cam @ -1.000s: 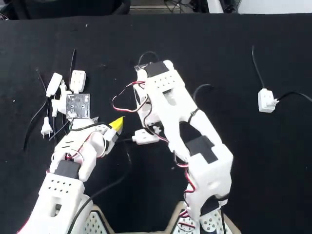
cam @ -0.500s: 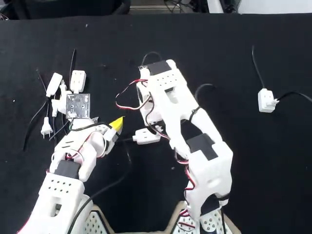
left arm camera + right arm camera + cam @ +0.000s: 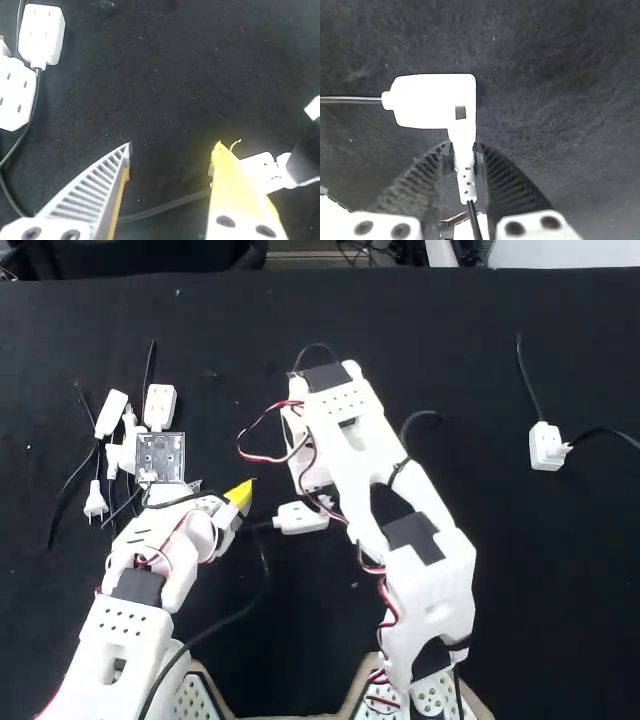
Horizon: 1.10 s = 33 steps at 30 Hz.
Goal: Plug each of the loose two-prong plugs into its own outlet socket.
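A slim white two-prong plug (image 3: 465,180) is being clamped between the narrow jaws of the right pincer (image 3: 463,149), touching the white boxy plastic outlet socket (image 3: 432,101) just beyond its tips, which, being left unbraced by the wide, empty left pincer (image 3: 170,150), risks being shoved across the black desk (image 3: 560,75).
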{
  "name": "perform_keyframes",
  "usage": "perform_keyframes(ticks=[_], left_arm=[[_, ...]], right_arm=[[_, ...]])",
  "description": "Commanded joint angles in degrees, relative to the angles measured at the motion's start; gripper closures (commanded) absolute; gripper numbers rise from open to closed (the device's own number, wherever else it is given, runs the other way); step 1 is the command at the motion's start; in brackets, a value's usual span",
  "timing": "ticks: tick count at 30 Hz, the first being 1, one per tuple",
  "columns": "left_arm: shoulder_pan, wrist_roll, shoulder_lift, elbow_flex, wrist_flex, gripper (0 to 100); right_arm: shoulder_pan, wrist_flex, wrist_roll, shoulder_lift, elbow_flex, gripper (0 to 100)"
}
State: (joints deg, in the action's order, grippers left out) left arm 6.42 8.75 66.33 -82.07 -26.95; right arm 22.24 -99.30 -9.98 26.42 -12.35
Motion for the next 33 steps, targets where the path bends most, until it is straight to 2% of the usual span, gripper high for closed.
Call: perform_keyframes(ticks=[1, 10, 26, 33], left_arm=[[-0.4, -0.2, 0.7, 0.7, 0.6, 74], [-0.4, -0.2, 0.7, 0.7, 0.6, 74], [-0.5, -0.2, 0.7, 0.7, 0.5, 74], [-0.6, -0.2, 0.7, 0.7, 0.5, 74]], right_arm=[[-0.4, -1.8, 1.2, 1.2, -4.7, 98.8], [2.6, -1.8, 2.1, 4.0, -5.2, 98.8], [2.4, -1.4, 6.9, 8.3, -10.6, 98.8], [3.3, 3.6, 6.7, 6.5, -7.2, 98.6]])
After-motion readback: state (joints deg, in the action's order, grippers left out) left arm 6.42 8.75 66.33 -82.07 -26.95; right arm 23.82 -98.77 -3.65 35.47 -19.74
